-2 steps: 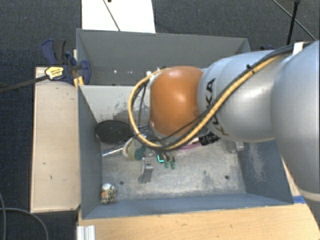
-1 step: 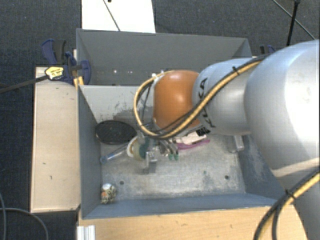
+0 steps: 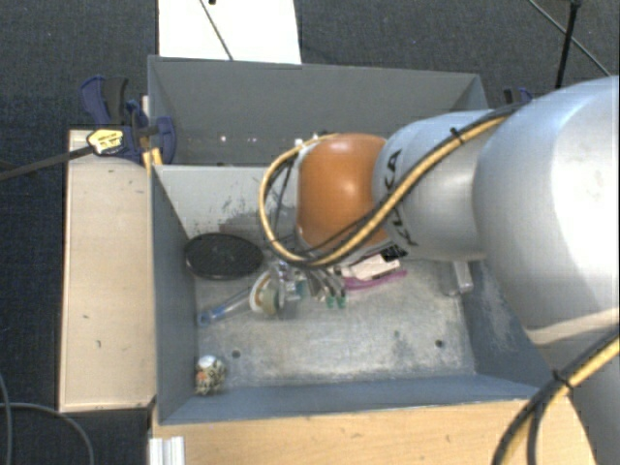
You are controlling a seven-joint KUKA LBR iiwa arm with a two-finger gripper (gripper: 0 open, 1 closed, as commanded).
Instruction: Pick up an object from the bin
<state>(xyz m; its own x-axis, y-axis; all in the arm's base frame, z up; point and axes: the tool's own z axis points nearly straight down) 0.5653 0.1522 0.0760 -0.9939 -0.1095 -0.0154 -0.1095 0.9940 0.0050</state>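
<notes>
Where the hand [image 3: 294, 294] sits low on the floor of the bin [image 3: 310, 95], left of centre, there's a small clutter. A pale yellowish piece [image 3: 262, 297] lies just beside it on the left. I cannot tell whether the hand is wide or narrow, or whether it grips anything, because the orange wrist cover [image 3: 334, 187] and looped cables hang right over it. A light blue stick [image 3: 221, 310] pokes out leftward from that piece. Just right of the hand are small green bits [image 3: 335, 301] and a pink-purple item [image 3: 376, 277], partly under the arm. A flat black disc [image 3: 224, 256] lies near, back-left. Well apart, in the front-left corner, rests a small crumpled ball [image 3: 208, 374].
</notes>
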